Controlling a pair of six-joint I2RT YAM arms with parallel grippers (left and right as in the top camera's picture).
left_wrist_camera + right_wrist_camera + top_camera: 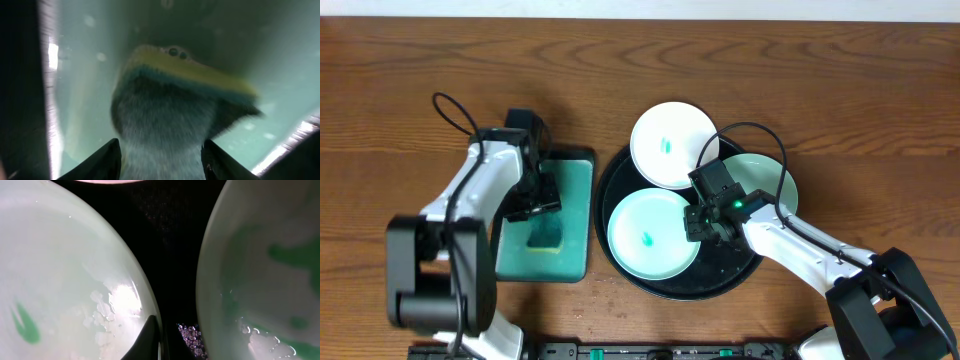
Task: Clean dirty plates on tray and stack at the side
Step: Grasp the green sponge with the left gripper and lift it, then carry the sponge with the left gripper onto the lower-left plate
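Three white plates lie on the round black tray: one at the back, one at the front left and one at the right, each smeared with teal paint. My right gripper is shut on the right rim of the front-left plate. One black finger lies just inside that rim. The right plate sits across a strip of bare tray. My left gripper is closing around a yellow-topped sponge.
The sponge rests on a rectangular dark-rimmed tray with a teal pad, left of the round tray. My left gripper hangs over it. Bare wooden tabletop surrounds both trays.
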